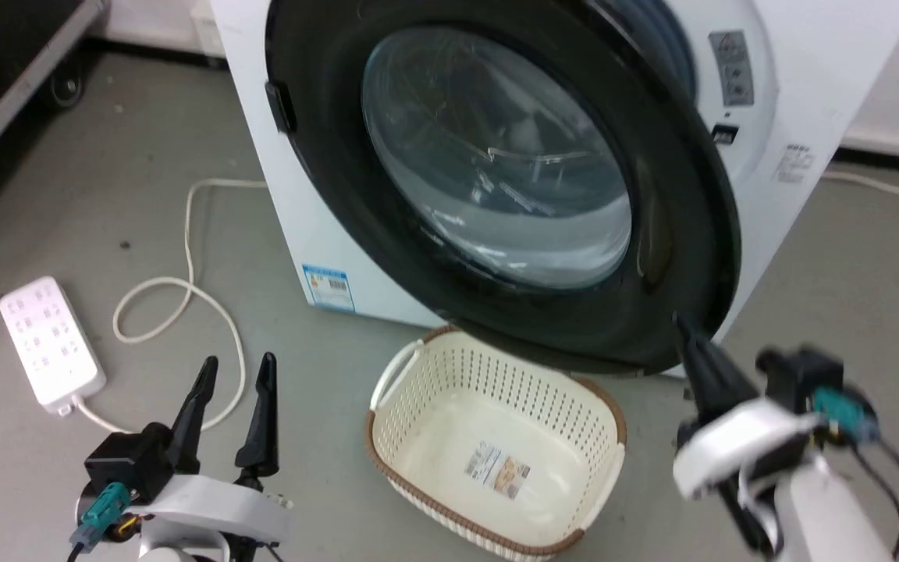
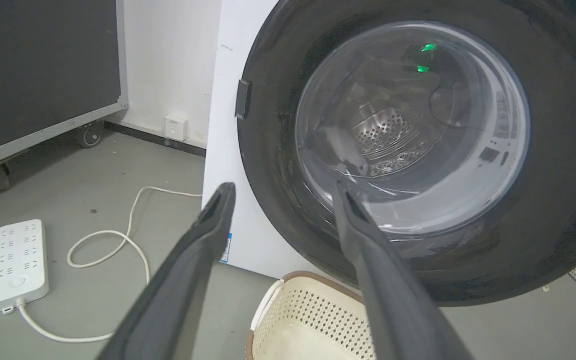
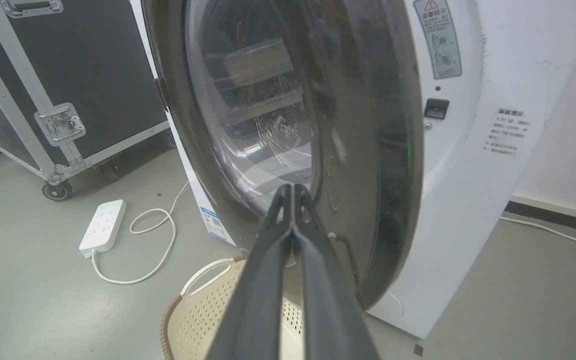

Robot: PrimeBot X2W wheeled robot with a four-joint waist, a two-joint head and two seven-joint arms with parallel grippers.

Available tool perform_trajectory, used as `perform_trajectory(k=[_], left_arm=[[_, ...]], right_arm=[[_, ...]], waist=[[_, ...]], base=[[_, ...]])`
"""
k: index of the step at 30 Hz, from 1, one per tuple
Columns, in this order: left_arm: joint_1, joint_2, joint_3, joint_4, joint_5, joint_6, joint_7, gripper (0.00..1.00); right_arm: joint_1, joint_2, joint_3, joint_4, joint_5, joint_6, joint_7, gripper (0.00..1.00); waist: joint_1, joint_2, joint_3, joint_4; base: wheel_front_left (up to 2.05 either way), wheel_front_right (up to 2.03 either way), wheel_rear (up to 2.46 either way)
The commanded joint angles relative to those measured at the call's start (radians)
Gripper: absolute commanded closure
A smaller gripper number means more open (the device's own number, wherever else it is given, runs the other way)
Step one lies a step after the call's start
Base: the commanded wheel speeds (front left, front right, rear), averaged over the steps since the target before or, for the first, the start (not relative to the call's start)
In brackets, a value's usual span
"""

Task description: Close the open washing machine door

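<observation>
Head view: door [image 1: 684, 234] partly swung in, hanging ajar off the washer [image 1: 824, 78], lower rim above the basket [image 1: 512, 375]. In the right wrist view, leaves a clear gap on the latch side, with the latch socket [image 3: 436, 108] on the white front uncovered. Judged roughly midway: needs a further push until the rim seats and the catch engages. Right end effector [image 1: 684, 324] pressed together, holding nothing, tip at the door's lower right rim; cannot tell whether touching. Left end effector [image 1: 236, 361] spread and empty, well apart from the door, low over the floor [image 1: 106, 195].

No surface here, only grey floor. Washer at the floor's far edge by the white wall [image 2: 168, 60]. Basket just before it. Power strip [image 1: 47, 339] and looped cable [image 1: 188, 234] toward the floor's left edge, near a wheeled black case [image 3: 68, 75].
</observation>
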State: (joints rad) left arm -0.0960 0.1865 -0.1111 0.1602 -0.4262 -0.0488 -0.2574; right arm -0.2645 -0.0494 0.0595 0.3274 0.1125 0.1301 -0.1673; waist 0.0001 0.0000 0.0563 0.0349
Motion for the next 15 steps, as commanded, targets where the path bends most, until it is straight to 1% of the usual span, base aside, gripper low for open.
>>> perform_trajectory(k=[1, 5, 6, 7, 10, 11, 12, 13, 14, 15], left_arm=[[-0.008, -0.009, 0.006, -0.009, 0.009, -0.010, -0.004, 0.00], [-0.033, -0.028, 0.013, -0.021, 0.027, -0.021, -0.004, 0.00], [-0.039, -0.030, 0.017, -0.024, 0.031, -0.024, -0.004, 0.00], [-0.039, -0.030, 0.017, -0.024, 0.031, -0.024, -0.004, 0.00], [-0.068, -0.047, 0.032, -0.040, 0.054, -0.038, -0.004, 0.00], [-0.068, -0.047, 0.032, -0.040, 0.054, -0.038, -0.004, 0.00], [-0.081, -0.054, 0.036, -0.047, 0.062, -0.043, -0.004, 0.00], [-0.088, -0.057, 0.037, -0.051, 0.066, -0.046, -0.004, 0.00], [-0.088, -0.057, 0.037, -0.051, 0.066, -0.046, -0.004, 0.00], [-0.101, -0.064, 0.037, -0.057, 0.075, -0.051, -0.004, 0.00]], right_arm=[[-0.047, -0.001, -0.013, 0.045, -0.015, 0.001, 0.005, 1.00], [-0.156, -0.001, -0.056, 0.174, -0.051, 0.001, -0.011, 1.00], [-0.178, -0.001, -0.067, 0.200, -0.059, 0.001, -0.016, 1.00], [-0.178, -0.001, -0.067, 0.200, -0.059, 0.001, -0.016, 1.00], [-0.281, -0.001, -0.157, 0.295, -0.114, 0.001, -0.040, 1.00], [-0.281, -0.001, -0.157, 0.295, -0.114, 0.001, -0.040, 1.00], [-0.325, -0.001, -0.202, 0.319, -0.141, 0.001, -0.045, 1.00], [-0.348, -0.001, -0.223, 0.328, -0.154, 0.001, -0.048, 1.00], [-0.348, -0.001, -0.223, 0.328, -0.154, 0.001, -0.048, 1.00], [-0.393, -0.002, -0.265, 0.343, -0.184, 0.001, -0.054, 1.00]], waist=[[-0.0001, 0.0000, 0.023, 0.007], [-0.0001, 0.0000, 0.058, 0.024], [-0.0001, 0.0000, 0.067, 0.027], [-0.0001, 0.0000, 0.067, 0.027], [-0.0001, 0.0000, 0.115, 0.045], [-0.0001, 0.0000, 0.115, 0.045], [-0.0001, 0.0000, 0.139, 0.052], [-0.0001, 0.0000, 0.153, 0.055], [-0.0001, 0.0000, 0.153, 0.055], [-0.0001, 0.0000, 0.177, 0.063]], base=[[0.00, 0.00, 0.00], [0.00, 0.00, 0.00], [0.00, 0.00, 0.00], [0.00, 0.00, 0.00], [0.00, 0.00, 0.00], [0.00, 0.00, 0.00], [0.00, 0.00, 0.00], [0.00, 0.00, 0.00], [0.00, 0.00, 0.00], [0.00, 0.00, 0.00]])
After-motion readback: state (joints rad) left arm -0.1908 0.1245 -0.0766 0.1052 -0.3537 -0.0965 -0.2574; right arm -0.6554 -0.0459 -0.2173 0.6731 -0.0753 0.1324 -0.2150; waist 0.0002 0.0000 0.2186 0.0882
